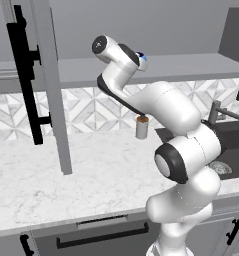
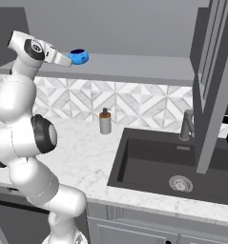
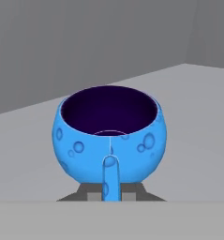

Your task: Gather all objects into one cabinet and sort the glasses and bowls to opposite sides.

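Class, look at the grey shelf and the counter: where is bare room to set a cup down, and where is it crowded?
The grey shelf is bare to the right of the blue mug, up to the open cabinet door. The marble counter is bare between the door and the soap dispenser. It is crowded at the mug, where the hand sits.

Occluded and cropped regions of the scene.
The blue mug (image 1: 141, 57) is largely hidden behind the arm; the end effector (image 3: 111, 187) fingertips are unresolved, and frame edges crop the cabinet door (image 2: 212, 71).
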